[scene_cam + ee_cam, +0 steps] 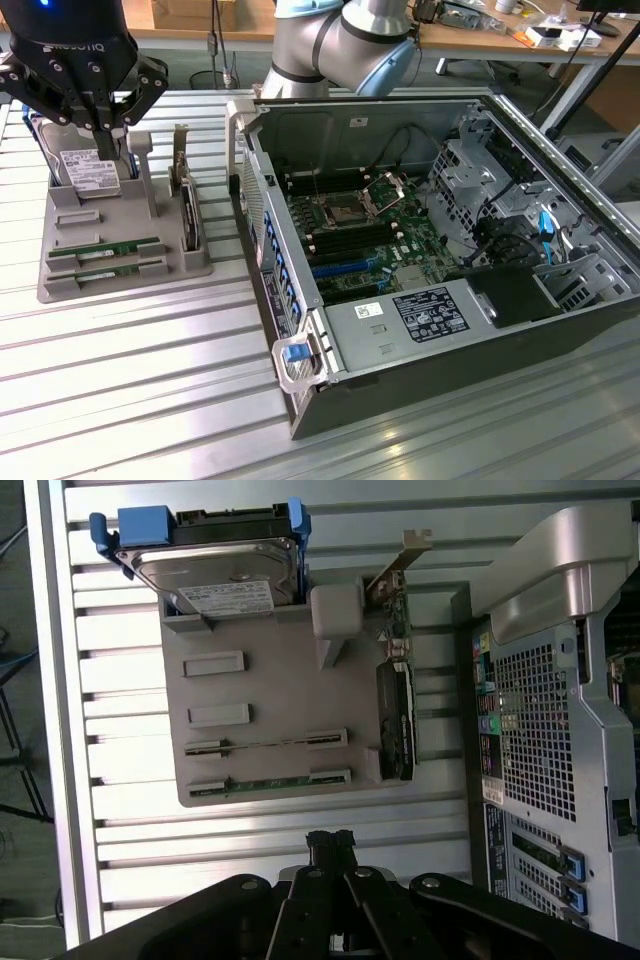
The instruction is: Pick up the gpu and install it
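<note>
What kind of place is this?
Likely a robotics lab workbench: a robot arm, an open computer case on a slatted aluminium table, and cluttered desks behind.

Thin dark gpu (100, 270) (270, 782), on edge, in holder (70, 215) (270, 680) slot

A black end effector (82, 112) hangs above a grey tray (60, 287) holding the gpu (110, 247), beside an open computer case (450, 380) on the slatted table (130, 390).

Hard drive (215, 575) and upright dark card (397, 720) stand in a grey tray (270, 690) near the tool (331, 838), open computer case (400, 395) alongside.
</note>
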Tool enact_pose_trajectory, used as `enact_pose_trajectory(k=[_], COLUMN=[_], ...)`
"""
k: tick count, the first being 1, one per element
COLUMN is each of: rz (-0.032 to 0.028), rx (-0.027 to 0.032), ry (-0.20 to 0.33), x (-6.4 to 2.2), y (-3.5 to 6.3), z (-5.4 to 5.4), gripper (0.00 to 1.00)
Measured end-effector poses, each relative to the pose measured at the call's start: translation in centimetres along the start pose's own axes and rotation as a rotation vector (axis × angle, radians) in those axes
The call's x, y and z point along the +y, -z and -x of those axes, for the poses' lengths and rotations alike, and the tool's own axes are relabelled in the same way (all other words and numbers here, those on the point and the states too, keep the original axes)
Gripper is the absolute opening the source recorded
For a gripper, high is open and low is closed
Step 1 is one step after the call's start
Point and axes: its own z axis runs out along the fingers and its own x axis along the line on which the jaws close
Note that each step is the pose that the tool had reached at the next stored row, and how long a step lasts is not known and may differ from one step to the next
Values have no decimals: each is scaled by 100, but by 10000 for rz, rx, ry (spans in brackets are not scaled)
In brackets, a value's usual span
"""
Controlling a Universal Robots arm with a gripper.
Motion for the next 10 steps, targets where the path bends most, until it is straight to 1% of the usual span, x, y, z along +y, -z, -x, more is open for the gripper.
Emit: enact_pose_trajectory(k=[10], rz=[19], rx=[33], ry=[758], x=[0], y=[0], z=[0], gripper=[11])
